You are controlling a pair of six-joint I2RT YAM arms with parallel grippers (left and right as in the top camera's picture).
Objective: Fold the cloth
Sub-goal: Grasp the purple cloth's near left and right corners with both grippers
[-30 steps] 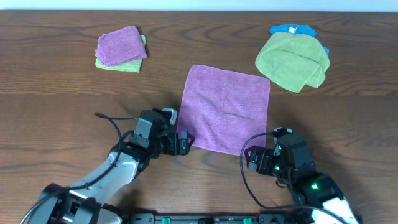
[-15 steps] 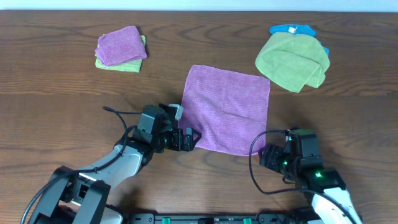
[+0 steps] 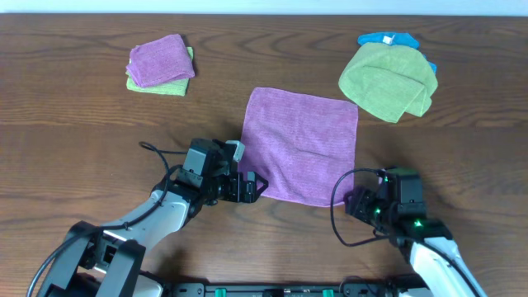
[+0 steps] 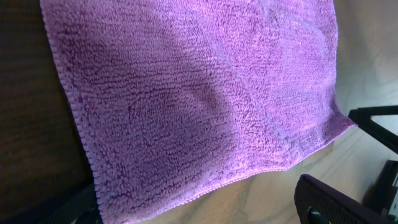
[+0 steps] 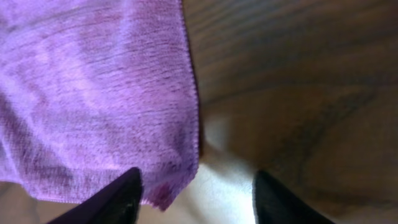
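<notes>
The cloth (image 3: 301,147) lies flat on the counter (image 3: 82,140). The left gripper (image 3: 257,186) sits at its near left corner. The right gripper (image 3: 355,203) sits at its near right corner.

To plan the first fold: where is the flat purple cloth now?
Overhead, the cloth lies spread at mid-table, its near left corner at the left gripper, its near right corner by the right gripper.

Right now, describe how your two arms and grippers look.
Both arms have pale grey links with black joint housings and wrist blocks. A thin black cable loops loose beside each wrist. The right arm shows small green lights; the left arm carries a pale block near its wrist. The left gripper and right gripper have matte black fingers.
</notes>
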